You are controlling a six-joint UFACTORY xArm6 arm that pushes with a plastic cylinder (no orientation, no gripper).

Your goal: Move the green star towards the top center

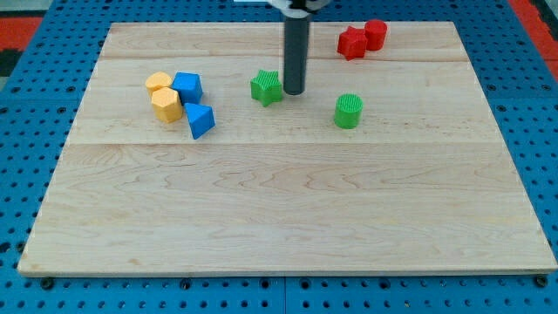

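The green star (267, 87) lies on the wooden board (288, 218) a little above and left of the middle. My tip (293, 92) is at the star's right side, touching it or nearly so. The dark rod rises from there to the view's top edge.
A green cylinder (348, 111) stands right of my tip. A red star (351, 43) and a red cylinder (375, 34) sit at the top right. At the left are two yellow blocks (164, 96), a blue block (187, 86) and a blue triangle (200, 120).
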